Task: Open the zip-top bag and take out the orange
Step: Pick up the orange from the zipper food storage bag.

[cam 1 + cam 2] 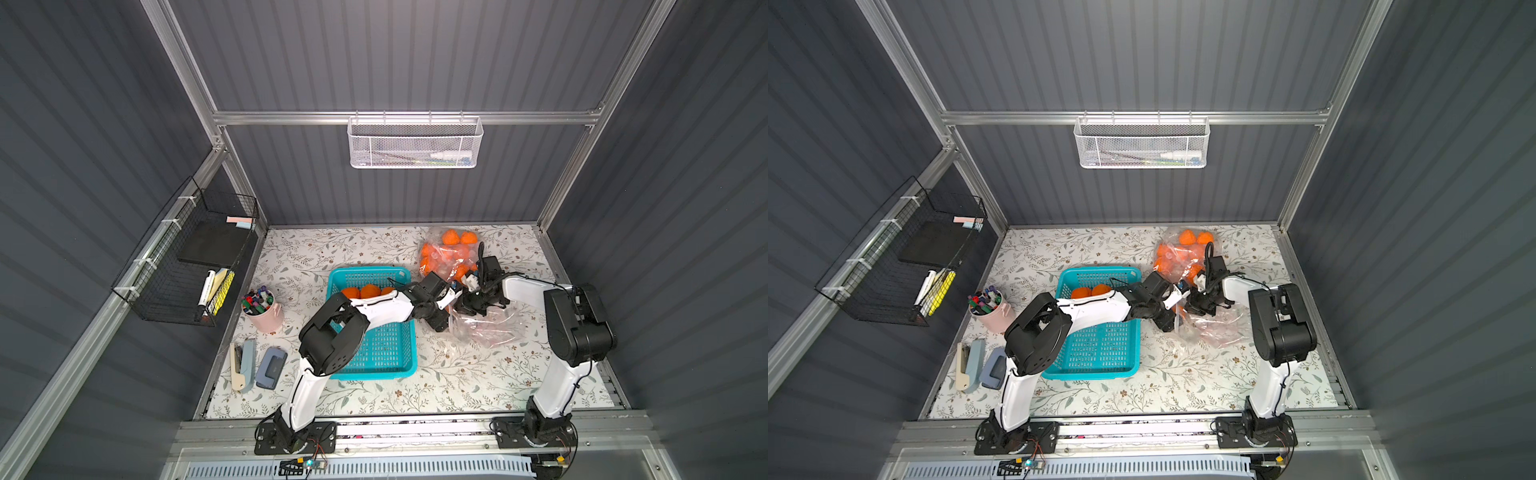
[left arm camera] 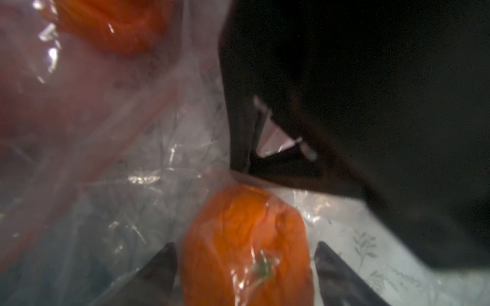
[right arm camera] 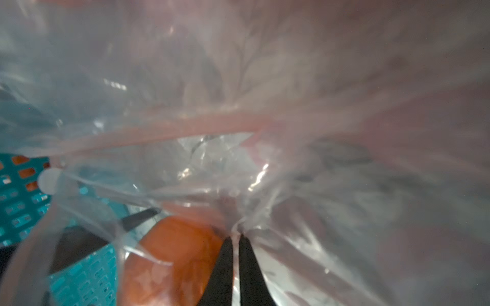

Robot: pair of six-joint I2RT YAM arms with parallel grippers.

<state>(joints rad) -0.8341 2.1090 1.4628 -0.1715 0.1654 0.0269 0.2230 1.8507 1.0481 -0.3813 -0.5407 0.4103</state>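
Note:
A clear zip-top bag (image 1: 492, 328) (image 1: 1223, 328) lies crumpled right of the basket. An orange (image 2: 246, 238) with a green stem sits inside it, under the film, and shows as a small spot in a top view (image 1: 443, 306). My left gripper (image 2: 245, 265) (image 1: 449, 311) is open, with one dark finger (image 2: 161, 267) on each side of the orange and a small gap to it. My right gripper (image 3: 235, 238) (image 1: 463, 309) is shut on a pinch of the bag's film (image 3: 238, 132), with the orange (image 3: 175, 254) just beside its fingers.
A teal basket (image 1: 370, 272) (image 3: 21, 190) holding oranges stands left of the bag, under my left arm. A second clear bag of oranges (image 1: 449, 253) lies at the back. A pink cup of markers (image 1: 262, 309), a stapler (image 1: 243, 365) and a hole punch (image 1: 272, 368) sit at the left.

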